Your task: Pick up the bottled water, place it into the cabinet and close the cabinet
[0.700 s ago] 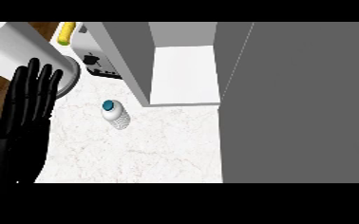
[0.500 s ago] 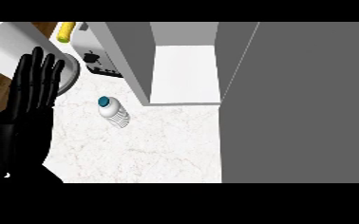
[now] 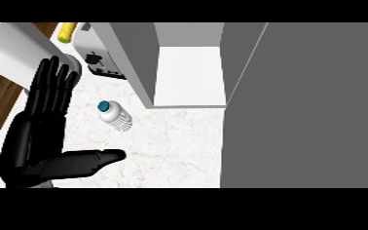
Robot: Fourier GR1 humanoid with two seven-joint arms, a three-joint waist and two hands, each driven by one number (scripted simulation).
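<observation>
**A:** Where is the thing we must move?

**B:** The small white plastic water bottle with the blue cap [image 3: 114,116] stands on the white marbled counter top [image 3: 173,151], left of the middle. It is near the front corner of the open grey cabinet [image 3: 133,58], but not touching it. Nothing holds it.

**A:** And the hand?

**B:** Only the black left hand [image 3: 39,126] shows, at the left side of the head view. Its fingers [image 3: 54,85] are straight and spread upward, and the thumb [image 3: 86,160] points out to the right, below the bottle. The hand is apart from the bottle and closes on nothing. The right hand is not visible at all.

**A:** Why is the hand held so wide?

**B:** I judge that it is prepared for a grasp: with the thumb away from the fingers there is a gap into which the bottle can go. This is only my reading.

**A:** Is the cabinet ready?

**B:** Yes, its white inner floor [image 3: 188,75] is exposed, and the large grey door [image 3: 295,107] stands open at the right. So the bottle has a free way inside, and the door must be shut afterwards.

**A:** Anything else nearby?

**B:** A white toaster with black lever [image 3: 97,61] stands behind the bottle, and something yellow [image 3: 67,31] lies at the top left; I cannot tell what it is.
</observation>
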